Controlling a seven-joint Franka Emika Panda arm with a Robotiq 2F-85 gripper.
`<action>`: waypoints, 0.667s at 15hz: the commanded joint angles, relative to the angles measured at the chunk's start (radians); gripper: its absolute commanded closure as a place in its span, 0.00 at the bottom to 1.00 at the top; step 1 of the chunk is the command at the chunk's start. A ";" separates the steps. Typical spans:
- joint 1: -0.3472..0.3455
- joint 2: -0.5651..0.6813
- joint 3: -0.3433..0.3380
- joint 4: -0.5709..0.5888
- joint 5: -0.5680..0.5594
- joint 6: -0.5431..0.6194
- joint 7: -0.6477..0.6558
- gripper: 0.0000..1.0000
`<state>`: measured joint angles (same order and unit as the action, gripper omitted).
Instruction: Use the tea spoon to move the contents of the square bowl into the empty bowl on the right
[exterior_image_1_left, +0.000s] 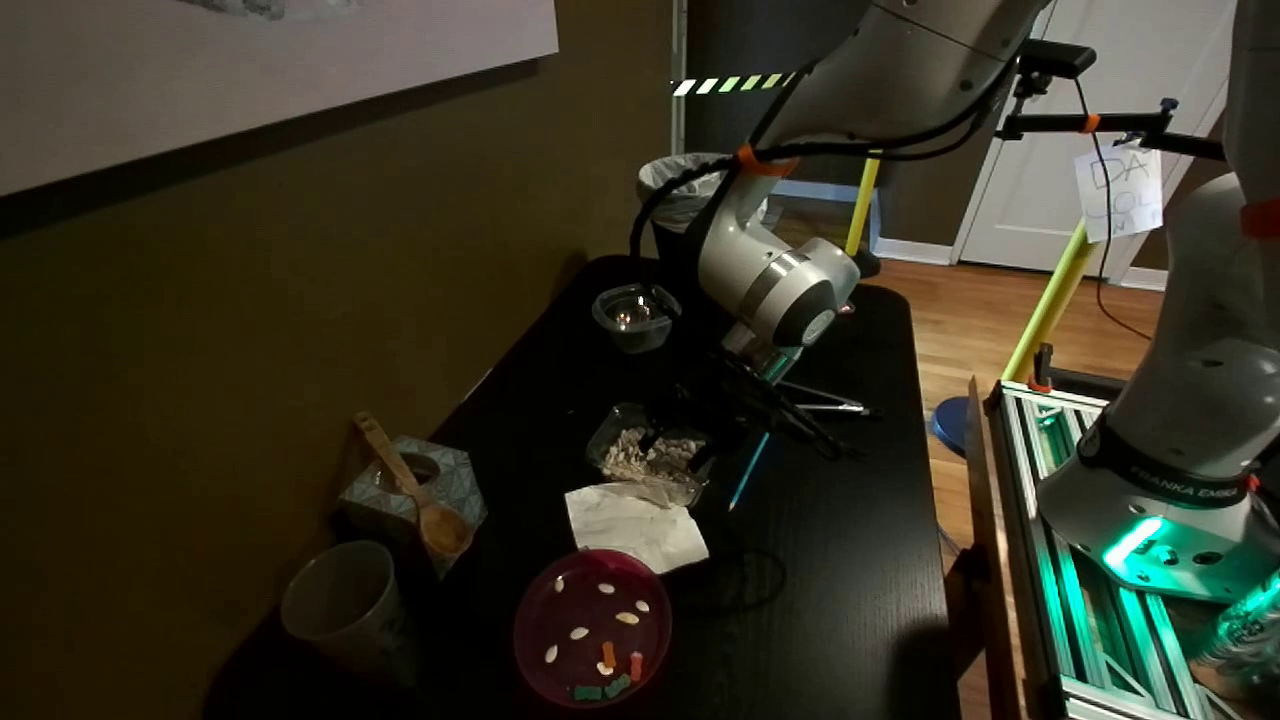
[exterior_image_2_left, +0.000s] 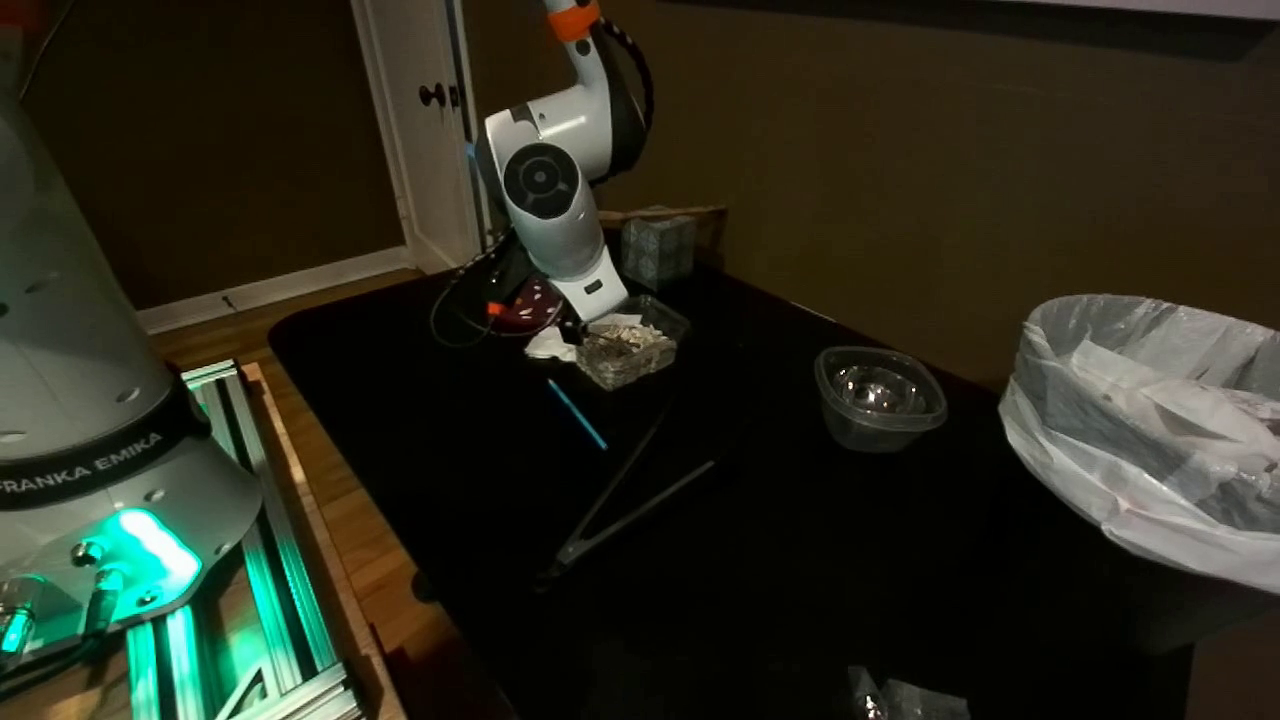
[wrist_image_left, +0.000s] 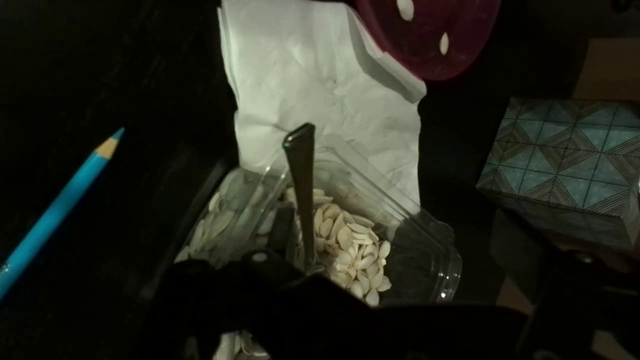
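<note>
In the wrist view a metal tea spoon (wrist_image_left: 304, 195) leans in the clear square bowl (wrist_image_left: 447, 275), its handle rising above the rim and its lower end hidden. The contents (wrist_image_left: 355, 250), pale flat seeds, are heaped inside; in an exterior view the heap (exterior_image_1_left: 640, 460) also shows. My gripper (wrist_image_left: 400, 235) is low over this bowl with its jaws wide apart. One dark finger (wrist_image_left: 283, 231) is close beside the handle; whether they touch I cannot tell. The empty bowl, clear with a shiny bottom, stands apart in both exterior views (exterior_image_1_left: 636, 345) (exterior_image_2_left: 870, 435).
White paper (exterior_image_1_left: 640, 525) and a red plate (exterior_image_1_left: 590, 625) with seeds and small coloured pieces lie beside the square bowl. A blue pencil (exterior_image_2_left: 577, 413) and tongs (exterior_image_2_left: 635, 508) rest on the table. Nearby are a tissue box (wrist_image_left: 565, 155), a wooden spoon (exterior_image_1_left: 440, 525) and a cup (exterior_image_1_left: 345, 600).
</note>
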<state>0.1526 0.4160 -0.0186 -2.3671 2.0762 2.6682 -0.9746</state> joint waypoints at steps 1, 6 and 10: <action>0.011 0.050 -0.009 0.042 0.074 -0.009 -0.082 0.00; 0.014 0.084 -0.001 0.063 0.054 0.017 -0.049 0.00; 0.015 0.088 -0.002 0.070 0.055 0.020 -0.046 0.30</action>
<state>0.1583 0.4656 -0.0186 -2.3224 2.1031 2.6699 -1.0100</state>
